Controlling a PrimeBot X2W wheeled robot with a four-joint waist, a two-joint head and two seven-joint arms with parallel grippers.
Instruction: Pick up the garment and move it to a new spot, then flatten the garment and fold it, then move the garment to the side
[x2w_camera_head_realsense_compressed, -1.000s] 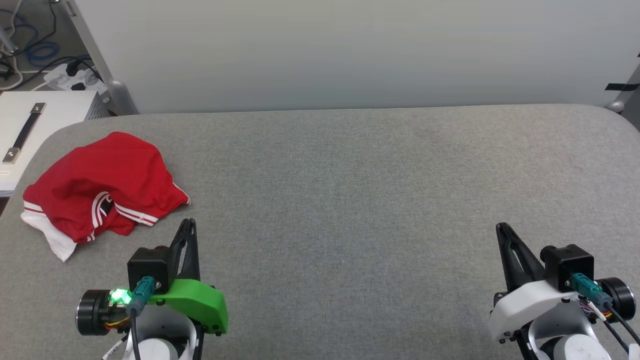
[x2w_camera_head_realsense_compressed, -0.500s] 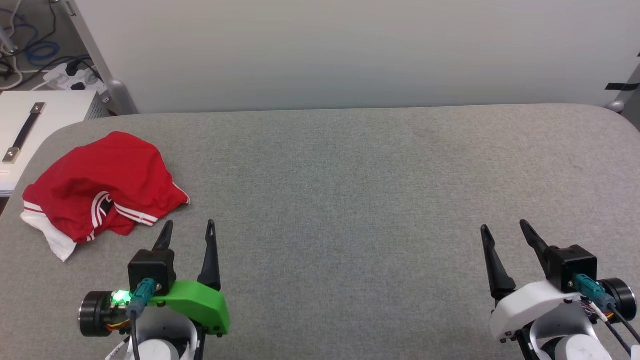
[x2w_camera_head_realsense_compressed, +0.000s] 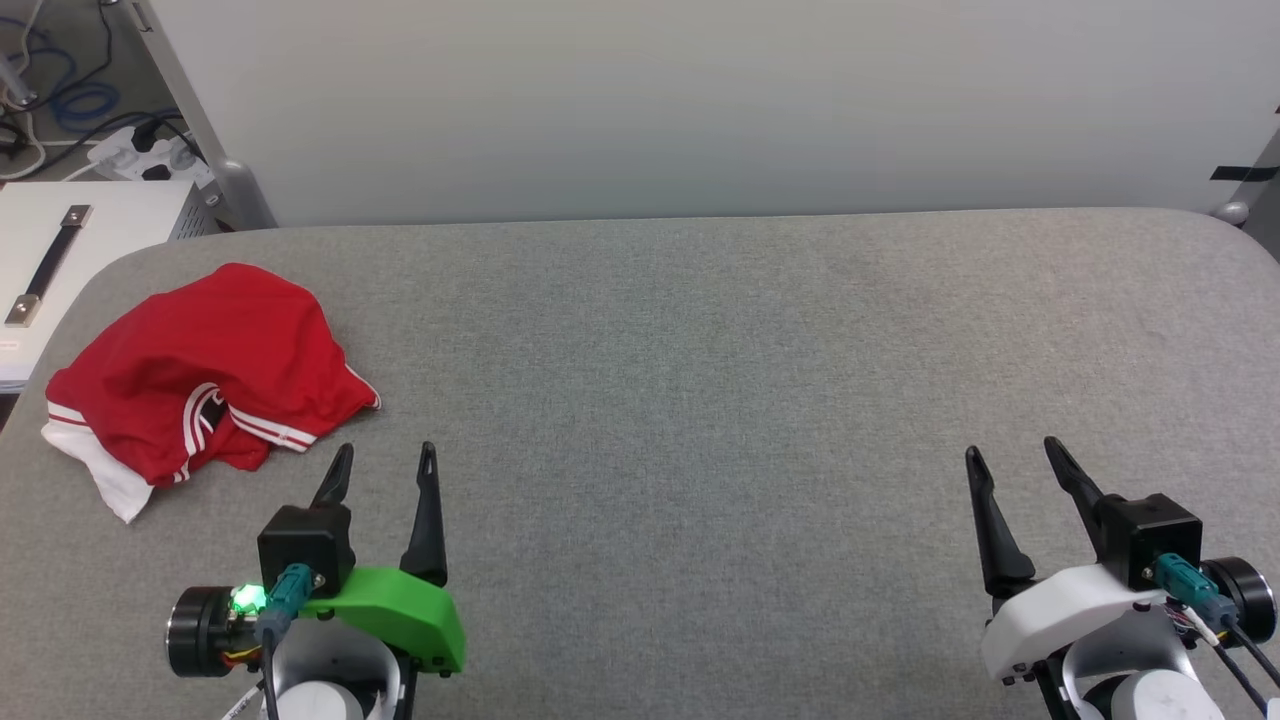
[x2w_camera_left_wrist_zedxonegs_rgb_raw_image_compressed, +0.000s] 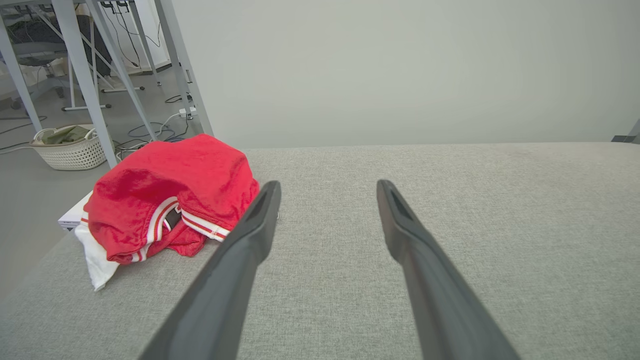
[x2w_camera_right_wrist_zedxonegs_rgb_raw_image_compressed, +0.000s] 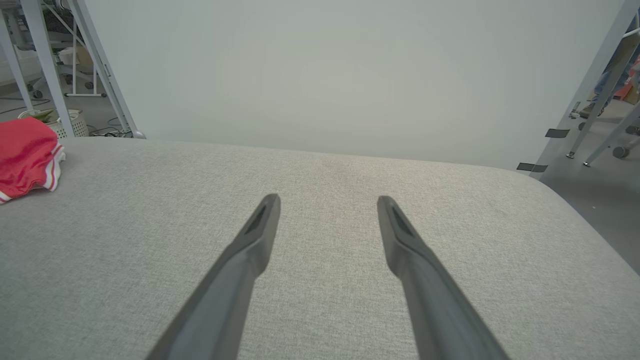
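Observation:
The garment (x2w_camera_head_realsense_compressed: 205, 370) is a crumpled red jersey with white and striped trim, heaped at the far left of the grey padded table (x2w_camera_head_realsense_compressed: 700, 380). In the left wrist view the garment (x2w_camera_left_wrist_zedxonegs_rgb_raw_image_compressed: 170, 195) lies ahead and to the left of the fingers, apart from them. My left gripper (x2w_camera_head_realsense_compressed: 387, 460) stands open near the front edge, just right of and below the heap, holding nothing. My right gripper (x2w_camera_head_realsense_compressed: 1010, 452) is open at the front right, far from the cloth. The right wrist view catches the garment (x2w_camera_right_wrist_zedxonegs_rgb_raw_image_compressed: 25, 155) at its left edge.
A white cabinet with a dark handle (x2w_camera_head_realsense_compressed: 50, 262) stands beside the table's left end. A power strip and cables (x2w_camera_head_realsense_compressed: 140, 150) lie on the floor behind it. A white basket (x2w_camera_left_wrist_zedxonegs_rgb_raw_image_compressed: 67, 147) sits on the floor among metal table legs. A pale wall runs behind the table.
Both grippers have gone from shut to open. The arms have hardly shifted, and the garment has not moved.

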